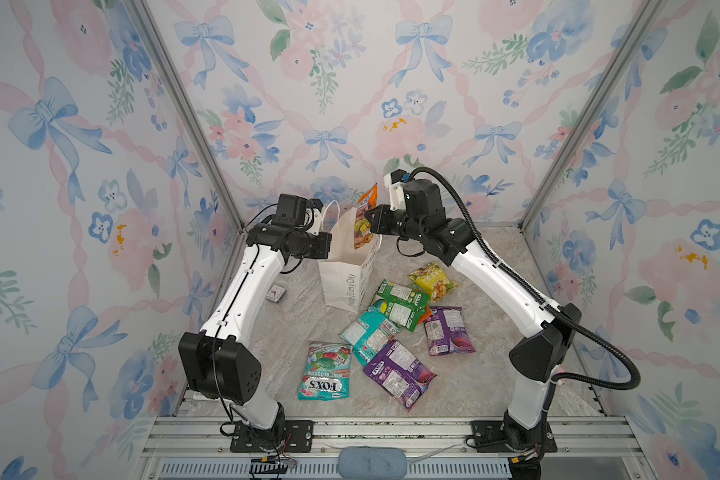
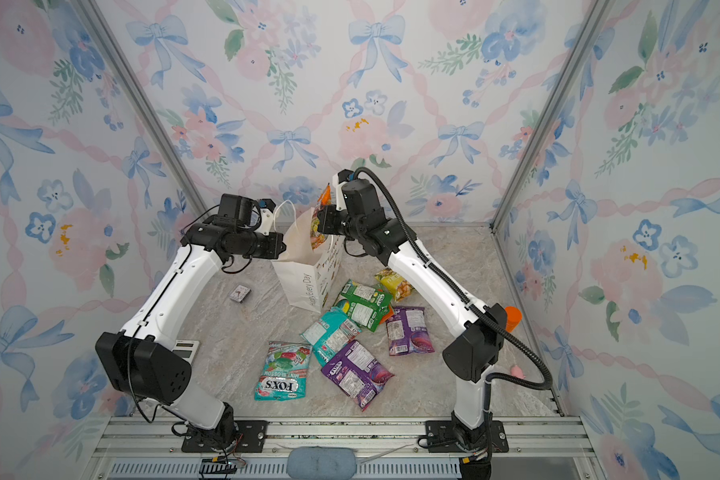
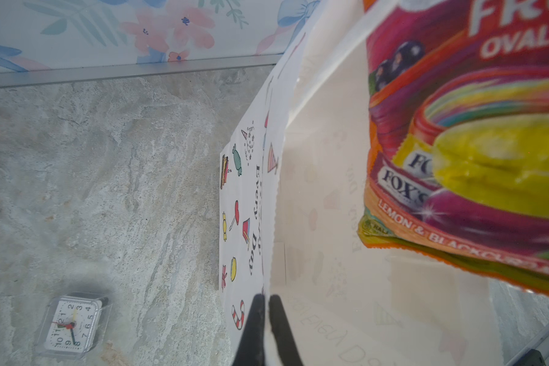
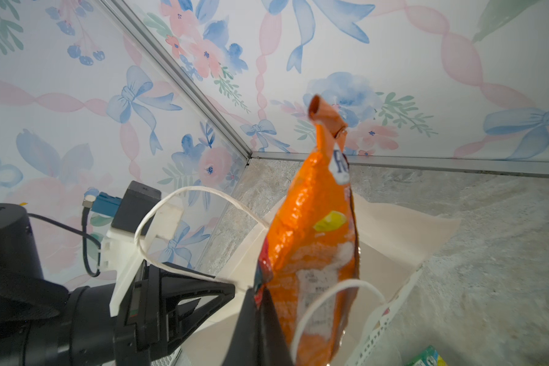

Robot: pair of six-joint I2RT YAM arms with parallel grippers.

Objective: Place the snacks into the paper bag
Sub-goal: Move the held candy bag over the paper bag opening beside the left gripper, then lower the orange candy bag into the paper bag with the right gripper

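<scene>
Packet insertion. Right gripper point(image 1: 369, 221), clamped on the orange FOX'S Fruits packet point(image 4: 314, 247), hangs it upright over the mouth of the paper bag point(image 1: 341, 282); left gripper point(image 3: 266, 301), pinched shut on the bag's rim, holds that mouth open. Best lowered straight between the cord handles point(image 4: 197, 187) before release.

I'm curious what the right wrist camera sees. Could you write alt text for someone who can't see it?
The right gripper holds an orange snack packet upright at the mouth of the open white paper bag. Across the bag, the left gripper pinches its rim beside a cord handle, before flowered walls.
</scene>
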